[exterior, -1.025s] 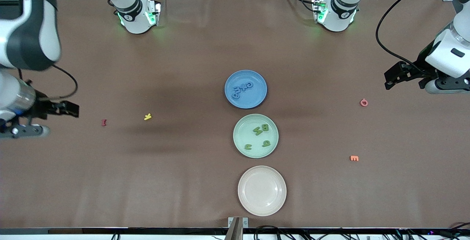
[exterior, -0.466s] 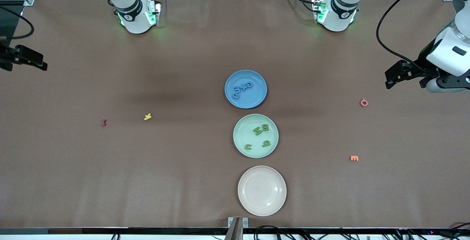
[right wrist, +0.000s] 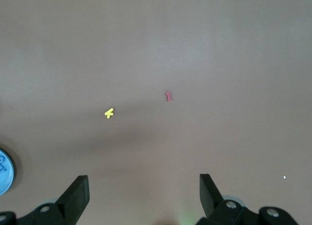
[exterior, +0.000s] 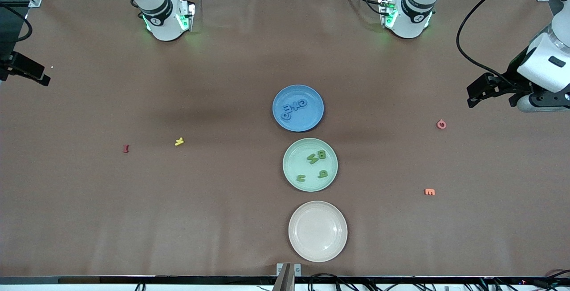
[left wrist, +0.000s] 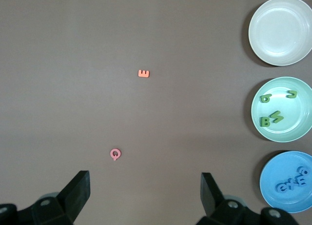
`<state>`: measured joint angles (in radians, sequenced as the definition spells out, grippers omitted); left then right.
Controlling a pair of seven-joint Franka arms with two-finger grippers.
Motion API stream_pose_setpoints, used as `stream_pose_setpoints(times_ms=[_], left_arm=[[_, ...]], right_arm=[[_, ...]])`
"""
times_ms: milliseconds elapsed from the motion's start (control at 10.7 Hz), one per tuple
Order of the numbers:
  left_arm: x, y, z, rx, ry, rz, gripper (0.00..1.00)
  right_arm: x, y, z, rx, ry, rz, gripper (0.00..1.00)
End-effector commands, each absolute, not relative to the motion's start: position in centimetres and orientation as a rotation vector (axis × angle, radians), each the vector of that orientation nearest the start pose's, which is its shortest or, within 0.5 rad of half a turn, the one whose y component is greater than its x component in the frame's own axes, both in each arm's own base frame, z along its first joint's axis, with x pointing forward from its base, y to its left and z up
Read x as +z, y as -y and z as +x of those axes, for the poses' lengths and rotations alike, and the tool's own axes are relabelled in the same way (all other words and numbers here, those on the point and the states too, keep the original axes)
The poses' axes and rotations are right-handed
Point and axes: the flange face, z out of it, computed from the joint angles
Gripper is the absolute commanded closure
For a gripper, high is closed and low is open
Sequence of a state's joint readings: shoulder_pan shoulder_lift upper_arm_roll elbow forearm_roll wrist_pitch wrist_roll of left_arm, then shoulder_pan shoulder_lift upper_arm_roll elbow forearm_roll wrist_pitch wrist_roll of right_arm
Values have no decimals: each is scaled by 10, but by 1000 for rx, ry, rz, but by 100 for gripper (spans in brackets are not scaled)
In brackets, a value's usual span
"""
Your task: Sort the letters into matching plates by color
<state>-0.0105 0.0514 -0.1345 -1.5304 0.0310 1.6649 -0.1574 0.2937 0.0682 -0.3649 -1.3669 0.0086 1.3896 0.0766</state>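
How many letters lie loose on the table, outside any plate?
4: red and yellow toward the right arm's end; pink and orange toward the left arm's end. None looks hidden.

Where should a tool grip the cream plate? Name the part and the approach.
Grip the cream plate by its raised rim, coming straight down from above with one finger inside the lip and one outside. It lies flat and holds nothing, too wide to span. The edge nearest the front camera looks best, since the green plate sits close to the farther edge.
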Motion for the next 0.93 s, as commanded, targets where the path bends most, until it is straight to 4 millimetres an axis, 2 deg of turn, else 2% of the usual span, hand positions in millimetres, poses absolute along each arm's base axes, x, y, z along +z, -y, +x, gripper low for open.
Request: stream_pose_setpoints(times_ms=[0,186,839], left_arm=[[632,77,571,-146,-7,-3102,0],[632,76,572,-146,-5,-3102,0],[632,77,571,-136,-7,-3103,0]], right_arm=[[646,32,556,49,-309,-3131,0],[633,30,559,70,-306,-3136,0],[633,30,561,78,-308,-3140,0]])
